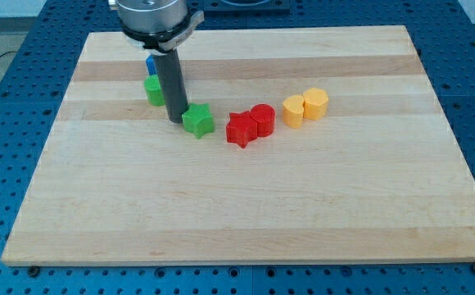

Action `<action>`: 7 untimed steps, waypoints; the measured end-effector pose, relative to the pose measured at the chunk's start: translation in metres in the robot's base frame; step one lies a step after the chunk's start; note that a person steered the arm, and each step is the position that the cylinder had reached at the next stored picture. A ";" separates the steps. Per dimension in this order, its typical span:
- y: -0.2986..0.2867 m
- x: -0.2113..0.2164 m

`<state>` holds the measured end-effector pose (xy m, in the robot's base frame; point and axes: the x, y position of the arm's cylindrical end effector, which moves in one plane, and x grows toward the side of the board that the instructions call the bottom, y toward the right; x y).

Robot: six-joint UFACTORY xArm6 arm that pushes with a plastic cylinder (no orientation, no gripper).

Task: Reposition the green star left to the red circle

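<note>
My tip is down on the wooden board, touching the green star on its left side as seen in the view. No jaws on this rig, it's just a rod, so nothing to squeeze. The star sits just left of the red star, small gap between them. The red circle touches that red star's right. Behind my rod there's a green round block and a partly hidden blue block. Two yellow blocks sit further right.

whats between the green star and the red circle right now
In the camera view, the red star lies between the green star and the red circle, touching the circle.
</note>
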<state>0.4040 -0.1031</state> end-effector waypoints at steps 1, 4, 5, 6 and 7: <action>0.007 0.000; 0.009 0.000; 0.015 0.000; 0.019 0.000; 0.014 0.000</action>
<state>0.4040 -0.0894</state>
